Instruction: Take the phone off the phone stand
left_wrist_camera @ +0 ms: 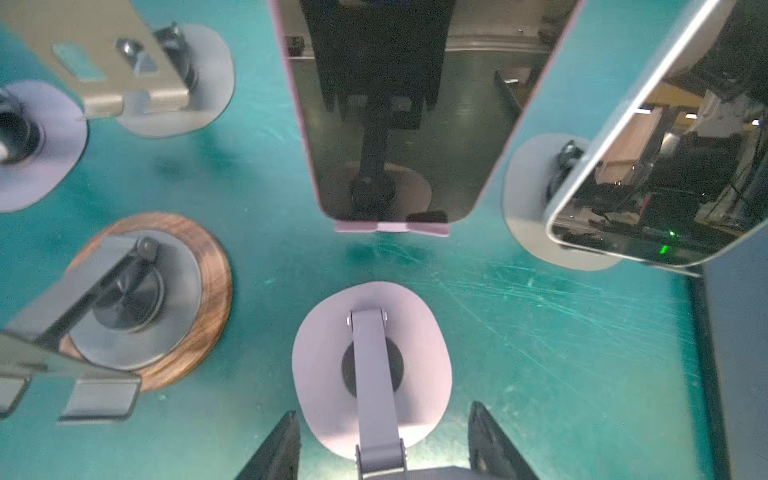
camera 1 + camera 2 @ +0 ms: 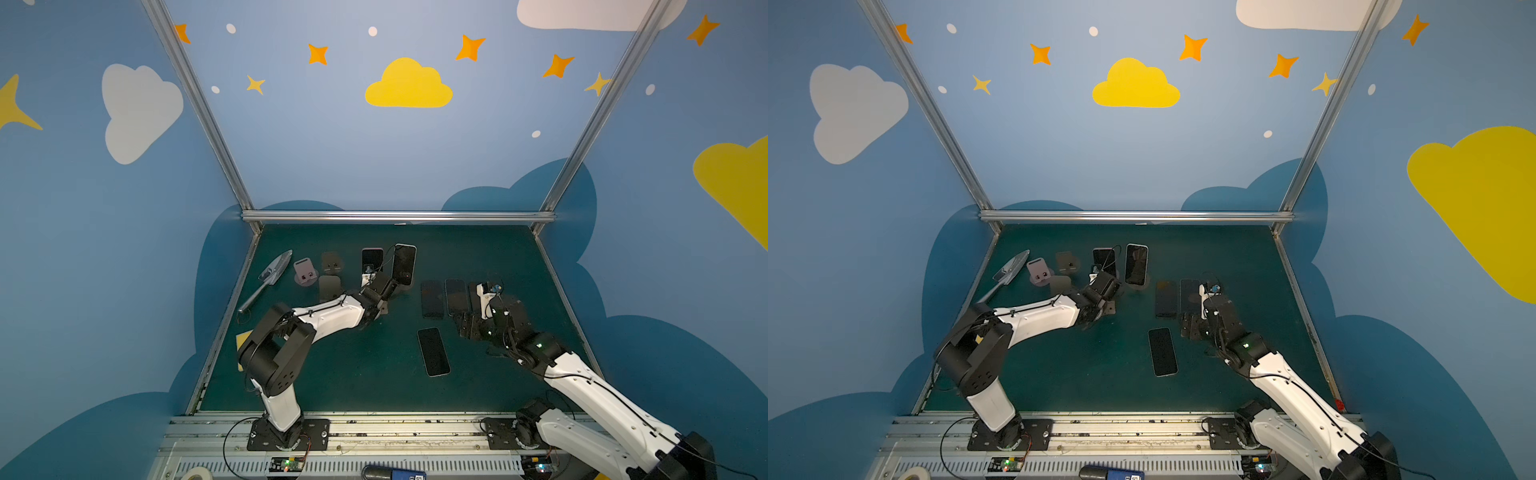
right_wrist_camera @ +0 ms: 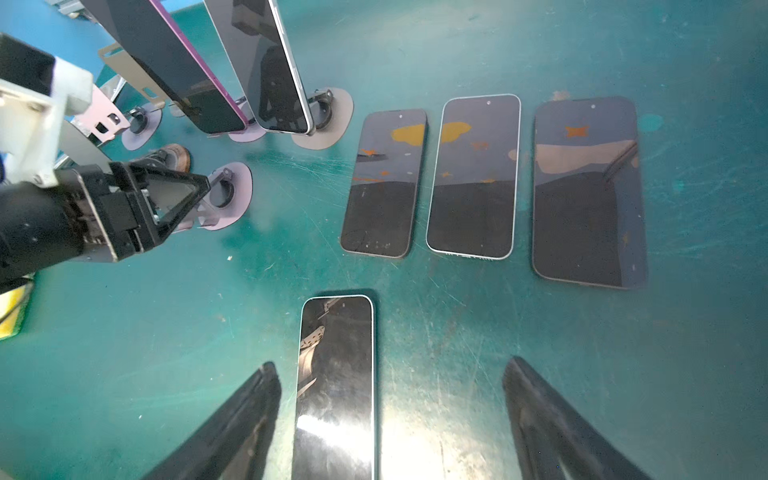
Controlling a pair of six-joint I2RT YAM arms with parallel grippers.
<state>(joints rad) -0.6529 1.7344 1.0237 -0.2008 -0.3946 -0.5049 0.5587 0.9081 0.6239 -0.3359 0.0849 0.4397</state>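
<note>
The left gripper [image 1: 382,411] is open around an empty lilac stand [image 1: 374,365]. Its two black fingers [image 1: 278,449] are spread wide on either side of the stand's holder plate, and that plate carries no phone. Straight beyond it a pink-edged phone [image 1: 395,137] leans upright on a stand of its own. It is well apart from those fingers, with the lilac stand's round base between them. Next to it a silver-edged phone [image 1: 665,166] leans on another stand with a grey round base. In both top views its lower end shows just beside the left gripper.

The right gripper [image 3: 390,365] hangs low over the green table [image 2: 353,382], its fingers [image 3: 548,424] spread wide and gripping nothing. A loose phone [image 3: 336,386] lies flat between them, screen up and off every stand. It sits nearer to one finger, and a strip of bare table shows on each side.

Past the loose phone, a row of three phones [image 3: 473,174] lies flat, side by side, screens up. Around the left gripper stand two more empty holders, a wooden-based stand [image 1: 208,299] and a grey stand [image 1: 124,70]. A metal trowel [image 2: 274,272] lies near the table's left edge.
</note>
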